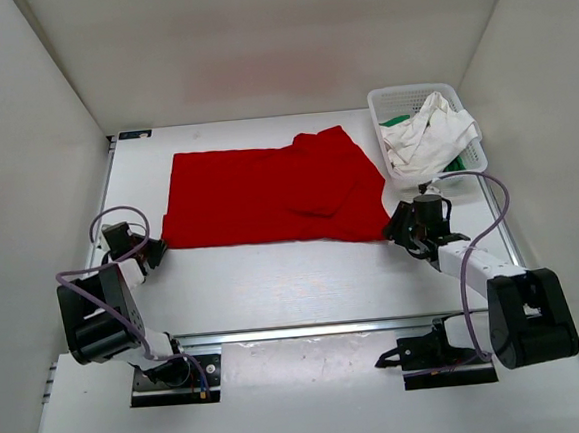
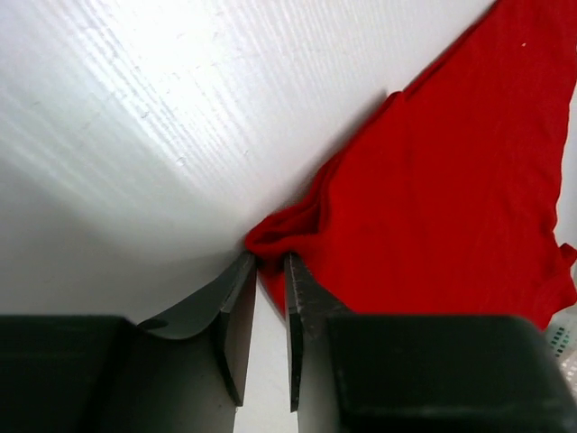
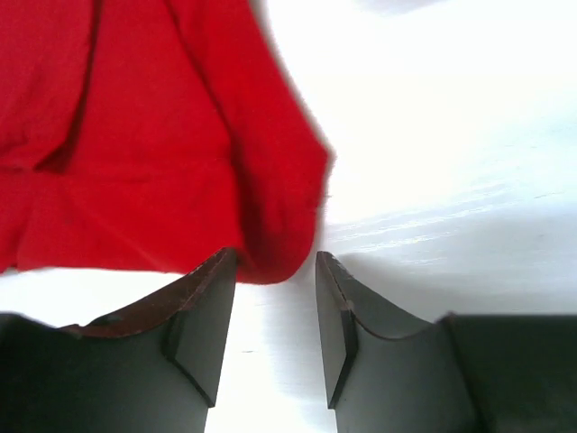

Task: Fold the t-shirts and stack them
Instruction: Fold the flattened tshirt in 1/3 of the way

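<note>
Progress is early. Red shirt (image 1: 258, 194) lies spread flat across the far half of the tabletop (image 1: 275, 288), its right end partly turned over onto itself. I judge this a first fold at most; no neat packet is made. White shirt (image 1: 429, 135) sits crumpled in the basket (image 1: 410, 92) at the far right corner, with green shirt (image 1: 394, 122) showing beneath it. Neither is unloaded, folded or stacked. No stack exists anywhere on the tabletop.

Left gripper (image 1: 155, 249) stands at the red shirt's near left corner. In its wrist view the fingers (image 2: 230, 307) are close together with a thin gap, and the bunched corner of cloth sits right at their tips. Whether it is pinched I cannot tell.

Right gripper (image 1: 401, 230) stands at the near right corner. Its fingers (image 3: 203, 307) are plainly apart. A rounded lobe of red hem lies in the mouth of the gap, against one tip, not clamped.
</note>
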You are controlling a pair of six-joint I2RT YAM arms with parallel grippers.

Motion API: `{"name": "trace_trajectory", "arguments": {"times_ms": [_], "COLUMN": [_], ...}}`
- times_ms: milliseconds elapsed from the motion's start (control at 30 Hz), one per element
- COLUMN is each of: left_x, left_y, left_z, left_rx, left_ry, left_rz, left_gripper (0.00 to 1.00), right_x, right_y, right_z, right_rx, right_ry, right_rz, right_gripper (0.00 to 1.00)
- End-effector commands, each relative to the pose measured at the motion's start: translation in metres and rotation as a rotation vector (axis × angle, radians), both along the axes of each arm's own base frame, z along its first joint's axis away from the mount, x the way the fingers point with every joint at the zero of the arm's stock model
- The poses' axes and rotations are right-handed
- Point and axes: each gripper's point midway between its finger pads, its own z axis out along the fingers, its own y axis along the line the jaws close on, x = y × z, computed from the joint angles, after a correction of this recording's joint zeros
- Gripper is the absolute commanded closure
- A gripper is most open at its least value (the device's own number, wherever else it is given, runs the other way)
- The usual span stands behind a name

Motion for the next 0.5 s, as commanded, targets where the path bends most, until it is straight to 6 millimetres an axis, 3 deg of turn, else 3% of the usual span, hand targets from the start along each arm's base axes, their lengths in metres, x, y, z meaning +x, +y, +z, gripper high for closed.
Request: {"name": "trace_trajectory", "arguments": {"times_ms": [0, 200, 267, 400, 467], "left_x": [0.007, 0.013, 0.015, 0.018, 0.015], "left_y": [-0.001, 0.002, 0.001, 0.005, 0.009], "left_z": [-0.001, -0.007, -0.007, -0.002, -0.002], "left_rx": [0.010, 0.013, 0.011, 0.024, 0.030], "left_ry": [0.006, 0.018, 0.019, 0.016, 0.022], "left_rz": [-0.017, -0.021, -0.024, -0.029, -0.028], "left_gripper": [0.70, 0.90, 1.00, 1.00, 1.00], "right_x": [0.014, 0.018, 0.021, 0.024, 0.023], "right_y": [-0.004, 0.002, 0.004, 0.003, 0.002], "right_z": [0.008, -0.003, -0.004, -0.006, -0.003], "right_rx": [0.021, 0.056, 0.078, 0.087, 0.086], "right_ry": [-0.067, -0.034, -0.030, -0.026, -0.026], "right_rz": [-0.031, -0.013, -0.010, -0.024, -0.038], "right_gripper": [0.61, 0.63, 0.74, 0.98, 1.00]}}
